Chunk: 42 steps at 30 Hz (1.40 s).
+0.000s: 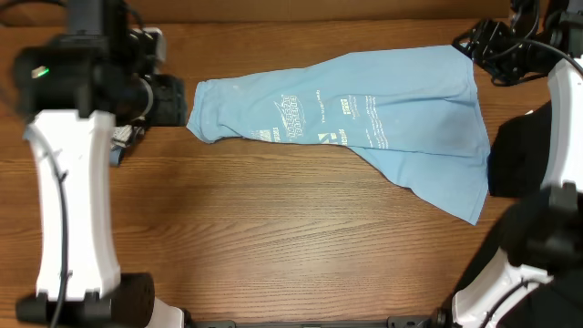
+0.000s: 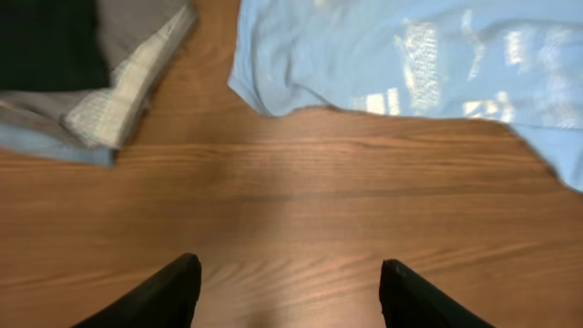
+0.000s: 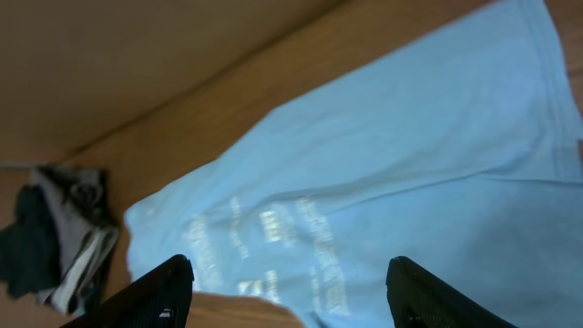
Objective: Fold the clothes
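The light sky-blue T-shirt [image 1: 383,118] with white print lies crumpled lengthwise across the far half of the table. It also shows in the left wrist view [image 2: 410,55] and the right wrist view [image 3: 383,155]. A black garment [image 1: 516,155] lies at the right edge, partly under the right arm. My left gripper [image 1: 173,100] hovers by the shirt's left end, open and empty above bare wood [image 2: 290,278]. My right gripper [image 1: 478,44] is near the shirt's far right corner, open and empty above the fabric [image 3: 290,278].
A small pile of folded dark, grey and light blue cloth [image 2: 82,82] lies left of the shirt, under the left arm [image 1: 127,137]; it also shows in the right wrist view [image 3: 64,241]. The wooden table [image 1: 273,246] shows bare in front of the shirt.
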Each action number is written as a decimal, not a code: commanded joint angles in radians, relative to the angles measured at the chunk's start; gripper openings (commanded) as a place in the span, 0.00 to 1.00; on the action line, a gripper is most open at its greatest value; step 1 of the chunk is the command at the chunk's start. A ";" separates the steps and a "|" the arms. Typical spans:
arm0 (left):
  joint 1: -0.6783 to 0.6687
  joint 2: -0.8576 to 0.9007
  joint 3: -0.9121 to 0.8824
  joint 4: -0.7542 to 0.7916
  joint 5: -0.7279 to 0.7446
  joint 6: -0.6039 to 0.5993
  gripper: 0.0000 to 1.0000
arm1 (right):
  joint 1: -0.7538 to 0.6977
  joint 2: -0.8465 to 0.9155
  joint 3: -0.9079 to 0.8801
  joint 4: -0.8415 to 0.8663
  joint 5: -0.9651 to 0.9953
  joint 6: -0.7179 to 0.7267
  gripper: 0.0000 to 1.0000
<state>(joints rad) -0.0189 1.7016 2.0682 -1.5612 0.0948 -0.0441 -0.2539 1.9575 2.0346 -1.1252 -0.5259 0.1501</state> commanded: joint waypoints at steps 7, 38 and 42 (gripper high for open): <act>-0.035 0.183 -0.404 0.369 0.074 0.039 0.68 | 0.084 -0.156 0.010 -0.134 -0.018 -0.021 0.74; -0.051 0.306 -0.139 0.278 -0.262 -0.049 0.04 | 0.102 -0.156 -0.013 -0.291 0.080 -0.028 0.77; -0.041 0.209 -0.092 0.371 -0.270 -0.040 0.08 | 0.102 -0.156 -0.013 -0.290 0.086 -0.028 0.77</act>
<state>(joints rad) -0.0776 2.0380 1.9125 -1.2385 -0.0910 -0.0753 -0.1524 1.8030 2.0247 -1.4155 -0.4519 0.1303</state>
